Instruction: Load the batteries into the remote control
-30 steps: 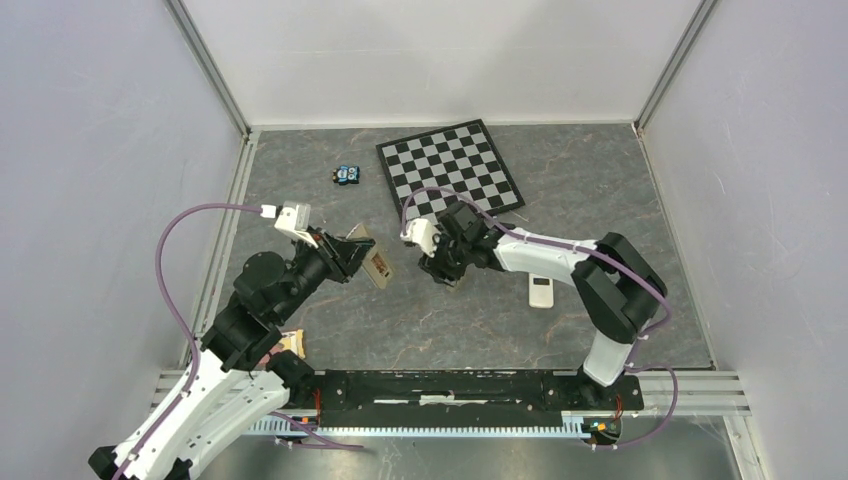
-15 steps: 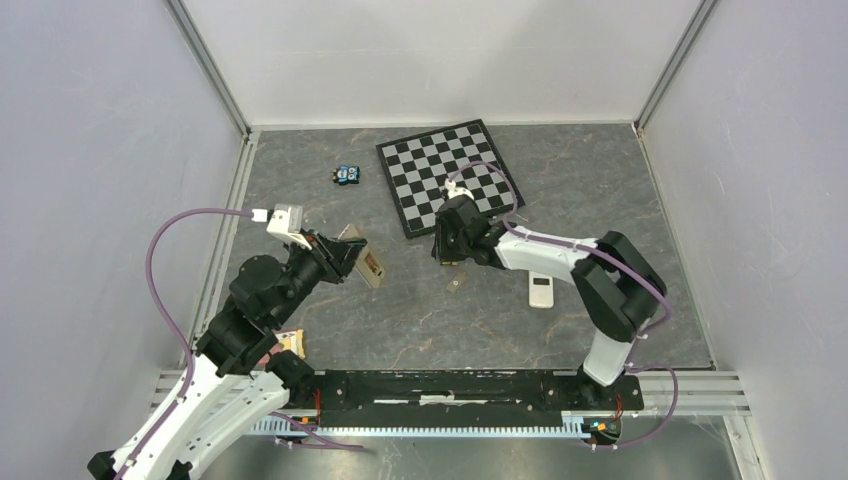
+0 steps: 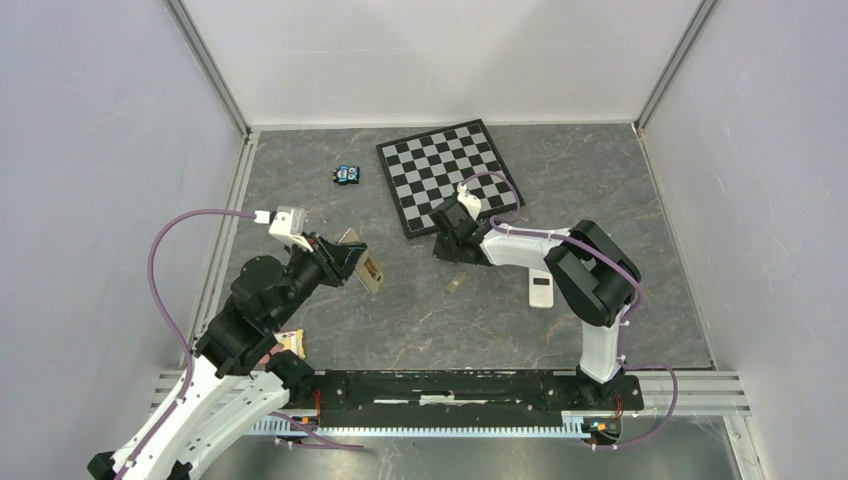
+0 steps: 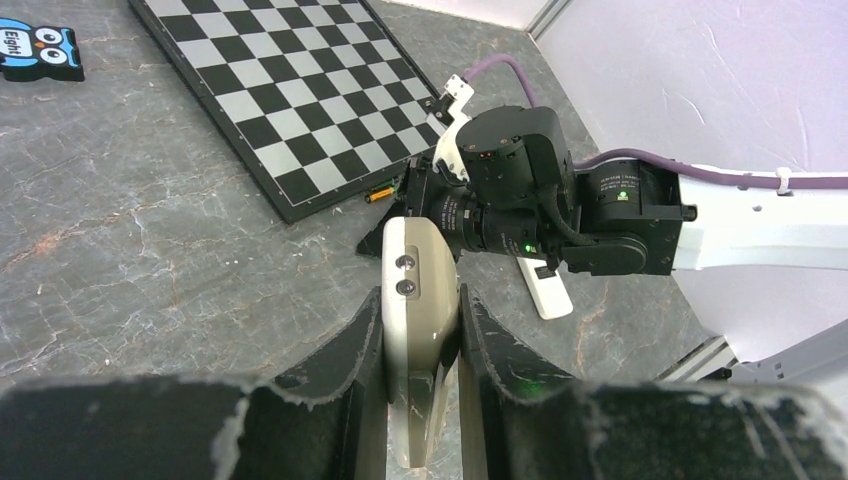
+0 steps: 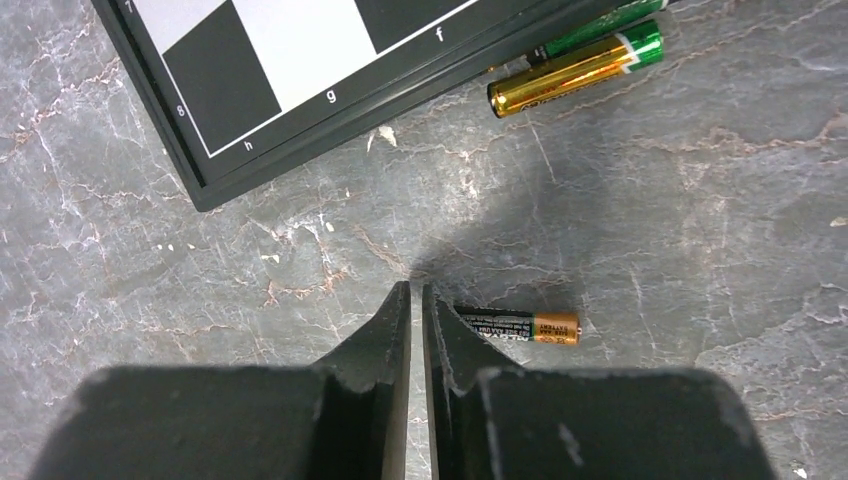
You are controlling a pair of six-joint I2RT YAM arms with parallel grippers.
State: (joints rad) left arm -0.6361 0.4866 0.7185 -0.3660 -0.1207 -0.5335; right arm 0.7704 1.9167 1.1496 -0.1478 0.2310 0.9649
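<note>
The remote control [image 4: 418, 270] is held edge-on, tan back showing, between the pads of my left gripper [image 4: 420, 300], which is shut on it. In the top view the remote [image 3: 370, 267] hangs left of centre at my left gripper [image 3: 352, 257]. A dark battery with an orange end [image 5: 520, 326] lies on the table just right of my right gripper [image 5: 415, 290], whose jaws are nearly together with nothing between them. This battery [image 3: 455, 284] lies a little nearer than the right gripper [image 3: 445, 250]. Two gold and green batteries [image 5: 575, 68] lie against the chessboard's edge.
The chessboard [image 3: 450, 175] lies flat at the back centre, and its near corner [image 5: 200, 195] is close ahead of the right fingers. A white device with a small dark screen rests under the right arm. A blue owl figure [image 3: 347, 174] sits left of the board. Walls enclose the table.
My right gripper has drawn back from the dark battery toward the chessboard and closed with nothing in it; the battery stays on the table. My left gripper keeps the remote, barely shifted.
</note>
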